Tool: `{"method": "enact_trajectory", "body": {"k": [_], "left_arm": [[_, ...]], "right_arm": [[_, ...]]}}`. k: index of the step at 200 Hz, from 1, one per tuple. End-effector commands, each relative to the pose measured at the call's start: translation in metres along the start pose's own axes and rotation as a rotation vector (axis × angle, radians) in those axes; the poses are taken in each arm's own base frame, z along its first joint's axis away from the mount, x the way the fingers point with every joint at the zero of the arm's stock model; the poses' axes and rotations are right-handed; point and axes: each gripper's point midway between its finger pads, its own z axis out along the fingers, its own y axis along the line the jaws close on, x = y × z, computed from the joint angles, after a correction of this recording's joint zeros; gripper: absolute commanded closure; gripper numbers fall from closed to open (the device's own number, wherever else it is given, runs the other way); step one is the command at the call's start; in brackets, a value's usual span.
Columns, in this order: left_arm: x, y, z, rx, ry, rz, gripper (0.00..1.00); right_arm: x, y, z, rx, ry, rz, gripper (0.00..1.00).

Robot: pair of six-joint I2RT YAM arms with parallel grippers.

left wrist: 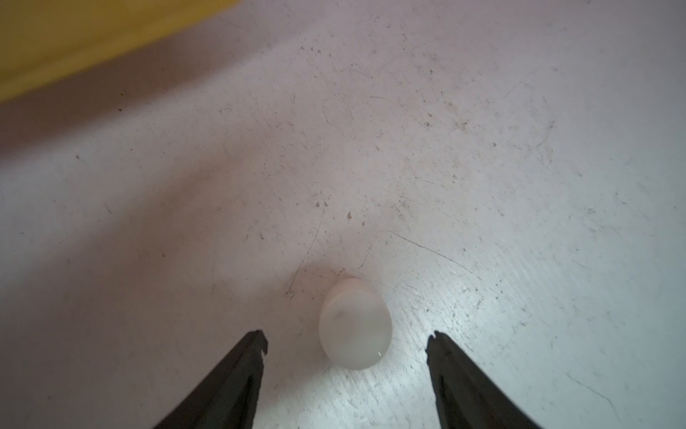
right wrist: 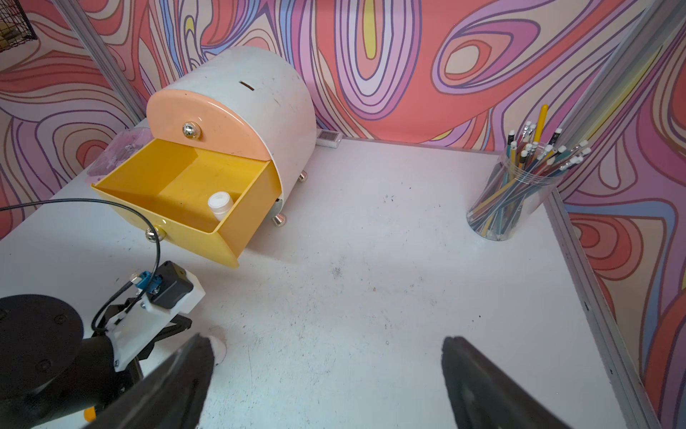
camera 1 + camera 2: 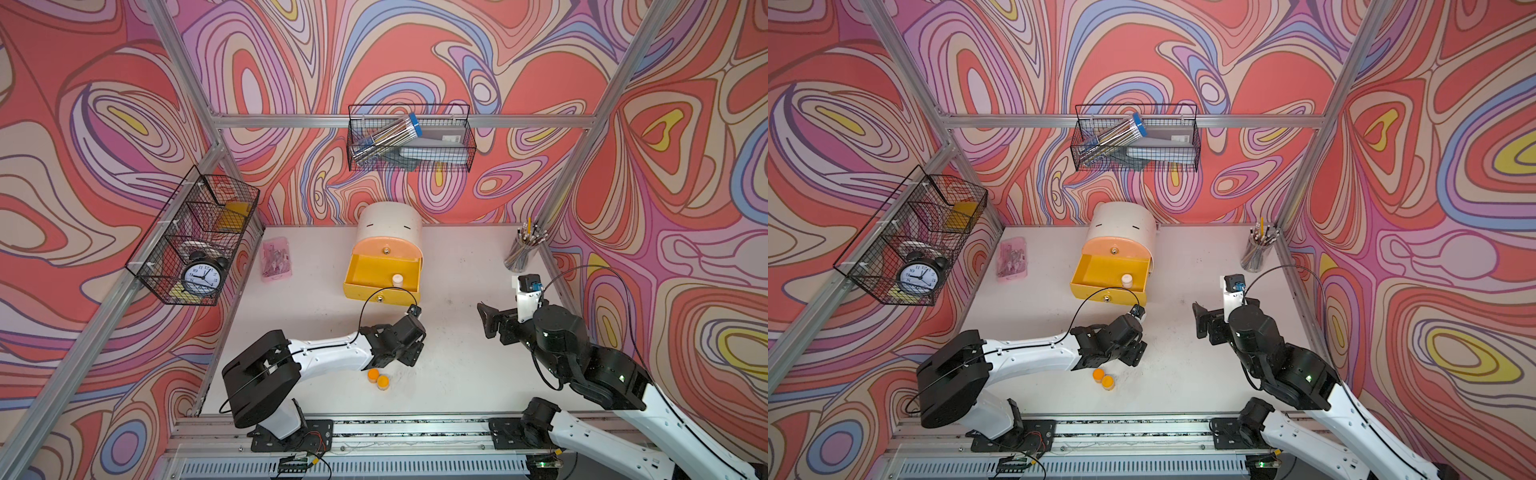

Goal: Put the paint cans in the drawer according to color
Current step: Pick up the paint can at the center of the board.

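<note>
Small squat white paint can [image 1: 354, 323] upright on white counter [image 3: 457, 353], mid-way in from front edge, just before pulled-out yellow plastic drawer [image 3: 365, 270]. Bracketed by left claw [image 1: 346, 336], jaws apart, touching neither side, nothing gripped. Farther off, right claw [image 2: 326, 341] wide open, empty.

alarm clock [image 3: 200, 276] face, numerals 1 to 12
</note>
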Motion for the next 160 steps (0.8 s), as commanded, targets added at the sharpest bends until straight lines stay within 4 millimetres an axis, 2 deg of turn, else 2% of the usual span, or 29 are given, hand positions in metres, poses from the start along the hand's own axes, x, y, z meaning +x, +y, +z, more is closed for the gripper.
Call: {"method": "enact_trajectory", "body": {"k": [1, 15, 35, 58, 87, 114, 123, 134, 147, 157, 160], "left_arm": [[-0.013, -0.011, 0.007, -0.006, -0.050, -0.011, 0.32], [-0.010, -0.012, 0.013, -0.022, -0.039, 0.004, 0.38], [-0.006, -0.012, 0.017, -0.042, -0.023, 0.016, 0.53], [-0.002, -0.011, 0.018, -0.058, -0.008, 0.032, 0.63], [0.005, -0.010, 0.018, -0.084, 0.011, 0.059, 0.66], [0.004, -0.016, 0.014, -0.069, 0.000, 0.057, 0.77], [-0.002, -0.021, 0.006, -0.045, -0.017, 0.049, 0.78], [-0.019, -0.031, -0.012, 0.002, -0.055, 0.038, 0.78], [-0.047, -0.043, -0.045, 0.069, -0.123, 0.029, 0.78], [-0.071, -0.047, -0.073, 0.104, -0.193, 0.031, 0.78], [-0.073, -0.045, -0.079, 0.099, -0.192, 0.042, 0.78]], "right_arm": [[0.007, 0.001, 0.002, -0.007, 0.022, 0.004, 0.02], [0.008, 0.001, 0.002, -0.009, 0.023, 0.003, 0.02], [0.007, 0.000, 0.001, -0.008, 0.018, 0.004, 0.02], [0.005, 0.000, -0.001, -0.011, 0.007, 0.010, 0.02], [0.005, 0.000, -0.001, -0.012, 0.004, 0.010, 0.02], [0.005, -0.001, -0.001, -0.008, 0.003, 0.008, 0.02], [0.004, -0.001, -0.001, -0.006, 0.002, 0.008, 0.02], [0.004, -0.001, -0.002, -0.007, 0.000, 0.009, 0.02], [0.004, -0.002, -0.002, -0.005, -0.001, 0.009, 0.02], [0.005, -0.002, -0.001, -0.005, 0.000, 0.007, 0.02], [0.004, -0.001, -0.001, -0.006, -0.001, 0.008, 0.02]]}}
